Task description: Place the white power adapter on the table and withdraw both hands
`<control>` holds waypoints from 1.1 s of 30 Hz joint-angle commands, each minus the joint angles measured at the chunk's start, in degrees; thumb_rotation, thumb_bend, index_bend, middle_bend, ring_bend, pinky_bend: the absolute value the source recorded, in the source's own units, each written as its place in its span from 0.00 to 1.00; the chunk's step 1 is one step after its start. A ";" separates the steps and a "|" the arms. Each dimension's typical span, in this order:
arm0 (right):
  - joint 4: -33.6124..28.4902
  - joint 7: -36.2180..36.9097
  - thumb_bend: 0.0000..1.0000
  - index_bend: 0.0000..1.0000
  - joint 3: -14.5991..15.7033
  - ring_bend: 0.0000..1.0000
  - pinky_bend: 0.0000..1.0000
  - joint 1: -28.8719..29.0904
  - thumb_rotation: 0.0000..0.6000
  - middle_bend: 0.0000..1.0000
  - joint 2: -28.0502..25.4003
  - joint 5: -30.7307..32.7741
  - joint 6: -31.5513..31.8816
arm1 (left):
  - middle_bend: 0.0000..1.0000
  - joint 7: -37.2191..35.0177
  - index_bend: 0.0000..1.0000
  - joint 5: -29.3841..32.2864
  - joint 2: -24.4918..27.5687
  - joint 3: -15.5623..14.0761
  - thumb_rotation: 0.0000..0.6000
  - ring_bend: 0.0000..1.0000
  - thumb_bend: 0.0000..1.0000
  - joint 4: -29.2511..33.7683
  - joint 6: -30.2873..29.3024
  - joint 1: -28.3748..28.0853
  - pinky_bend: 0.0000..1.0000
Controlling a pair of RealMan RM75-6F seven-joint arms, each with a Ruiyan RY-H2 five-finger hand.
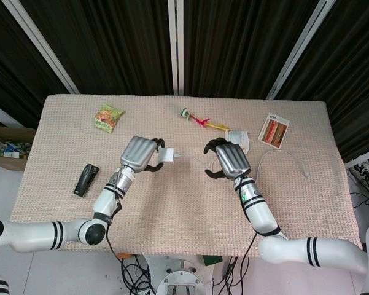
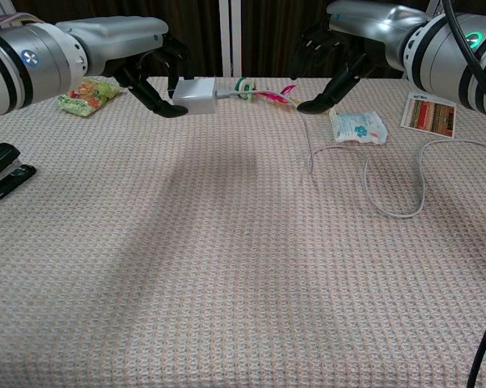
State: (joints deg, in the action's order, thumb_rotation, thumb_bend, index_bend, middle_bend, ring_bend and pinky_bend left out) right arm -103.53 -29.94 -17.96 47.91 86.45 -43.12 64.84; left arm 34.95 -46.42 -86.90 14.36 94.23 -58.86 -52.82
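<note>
Adapter aloft
My left hand [image 2: 150, 77] pinches the small white boxy power adapter [image 2: 196, 94] (rigid, light, slick-sided); my right hand [image 2: 335, 69], beside it, is curled, apparently on its thin white cable [image 2: 310, 137].

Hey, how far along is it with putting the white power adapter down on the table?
Nothing looks finished yet. The left hand holds the white power adapter above the table, and the chest view shows its shadow on the cloth below. The right hand hovers by the white cable, which already lies partly on the table; I can't tell whether it grips it. Left: set the adapter down and withdraw both hands.
</note>
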 commanded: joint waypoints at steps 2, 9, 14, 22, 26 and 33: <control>1.21 -0.43 0.22 0.48 -1.20 0.20 0.41 1.02 1.00 0.34 2.57 2.34 1.83 | 0.55 2.04 0.58 1.89 -0.55 0.40 0.75 0.84 0.48 0.90 -0.96 -1.27 0.99; 3.55 -1.14 0.28 0.50 -2.53 0.20 0.41 2.69 1.00 0.35 5.42 5.53 2.39 | 0.56 4.11 0.58 3.82 -1.34 0.89 0.74 0.84 0.48 2.40 -2.31 -2.94 1.00; 4.64 -0.41 0.29 0.50 -2.82 0.20 0.41 2.81 1.00 0.35 5.22 5.90 1.83 | 0.56 2.89 0.58 1.98 -1.56 0.48 0.75 0.84 0.49 2.41 -3.00 -2.83 1.00; 5.84 1.20 0.29 0.51 -3.11 0.20 0.41 3.21 1.00 0.35 5.32 5.87 0.40 | 0.56 -1.31 0.58 -1.58 -1.75 0.48 0.74 0.84 0.50 1.28 -2.50 -2.41 1.00; 6.60 1.24 0.31 0.52 -3.62 0.20 0.41 4.07 1.00 0.35 6.08 6.24 0.07 | 0.56 -2.45 0.58 -2.97 -1.76 0.33 0.75 0.84 0.50 1.17 -2.20 -2.39 0.99; 7.35 0.38 0.33 0.53 -3.99 0.20 0.41 5.60 1.00 0.35 7.11 7.19 -0.32 | 0.56 -3.15 0.58 -4.07 -1.69 0.23 0.75 0.83 0.50 1.41 -2.26 -2.40 0.99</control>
State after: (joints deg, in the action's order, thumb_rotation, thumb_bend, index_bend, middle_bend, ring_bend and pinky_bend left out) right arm -96.23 -29.50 -21.91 53.46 93.51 -35.98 64.52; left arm 31.80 -50.47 -88.60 14.59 95.62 -61.11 -55.22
